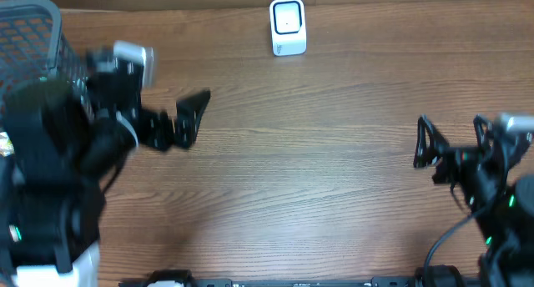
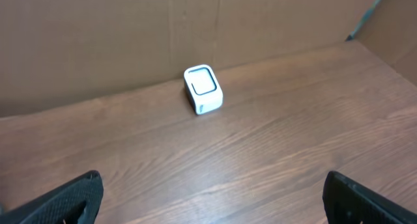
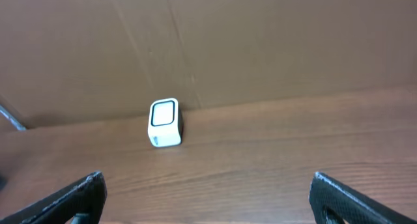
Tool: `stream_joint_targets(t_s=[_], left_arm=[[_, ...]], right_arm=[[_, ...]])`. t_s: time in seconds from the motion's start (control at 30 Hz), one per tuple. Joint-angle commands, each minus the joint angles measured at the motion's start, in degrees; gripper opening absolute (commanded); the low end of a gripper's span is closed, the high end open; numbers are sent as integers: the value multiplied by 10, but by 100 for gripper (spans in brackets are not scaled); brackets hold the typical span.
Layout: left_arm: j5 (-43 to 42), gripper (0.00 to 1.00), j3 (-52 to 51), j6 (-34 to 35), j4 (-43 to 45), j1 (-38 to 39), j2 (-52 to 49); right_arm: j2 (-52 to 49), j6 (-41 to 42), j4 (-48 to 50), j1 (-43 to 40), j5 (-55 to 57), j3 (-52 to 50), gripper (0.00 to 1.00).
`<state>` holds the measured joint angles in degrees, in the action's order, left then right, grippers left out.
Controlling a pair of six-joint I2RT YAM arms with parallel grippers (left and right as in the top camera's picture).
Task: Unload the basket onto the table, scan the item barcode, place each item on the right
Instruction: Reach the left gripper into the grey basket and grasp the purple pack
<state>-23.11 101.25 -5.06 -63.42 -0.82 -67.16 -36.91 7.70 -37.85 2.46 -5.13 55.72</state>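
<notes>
A small white barcode scanner (image 1: 288, 26) with a dark-framed window stands upright at the back middle of the wooden table; it also shows as the scanner (image 2: 203, 89) and the scanner (image 3: 164, 122) in the wrist views. The item is out of view. My left gripper (image 1: 193, 120) hovers at the left, pointing toward the middle, jaws wide open and empty (image 2: 212, 199). Low on the right, my right gripper (image 1: 421, 143) is also open with nothing between its fingers (image 3: 208, 198).
A dark wire basket (image 1: 33, 32) stands at the back left corner, partly behind the left arm. A brown cardboard wall (image 3: 260, 42) runs along the table's back edge, just behind the scanner.
</notes>
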Motion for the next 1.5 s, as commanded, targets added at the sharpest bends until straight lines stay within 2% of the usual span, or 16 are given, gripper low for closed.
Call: stream_joint_targets(t_s=[0.0,0.1,0.27,0.37,0.5,0.63,0.8,0.97,1.03,1.13,1.37,1.47], left_arm=[[-8,100,90,-23,-31,1,-79],[-15,100,99,-6,-29,1,-118],[-21,100,99,7,-30,0,-163],[20,100,99,43,-41,-21,-172],[115,100,108,135,-72,-108,-171],[148,100,113,178,-90,-229,-171],[148,96,113,183,-87,-368,-176],[193,93,113,187,-68,-440,-190],[231,87,113,169,-58,-450,-204],[268,87,113,145,-42,-453,-237],[264,89,113,138,-41,-457,-328],[262,90,112,138,-67,-468,-375]], right_arm=[[-97,-7,-87,1,-14,125,100],[-170,-7,-164,5,-14,205,100],[-209,-2,-159,29,-42,226,100],[-218,-7,-159,29,-70,225,100],[-230,-7,-162,29,-77,225,100],[-253,-7,-176,29,-81,225,100],[-294,-7,-206,29,-81,225,100],[-328,-7,-207,29,-81,225,100],[-337,-7,-206,29,-80,225,100],[-352,-5,-198,29,-81,225,100],[-368,-5,-198,29,-80,223,100],[-368,-7,-198,29,-80,224,100]])
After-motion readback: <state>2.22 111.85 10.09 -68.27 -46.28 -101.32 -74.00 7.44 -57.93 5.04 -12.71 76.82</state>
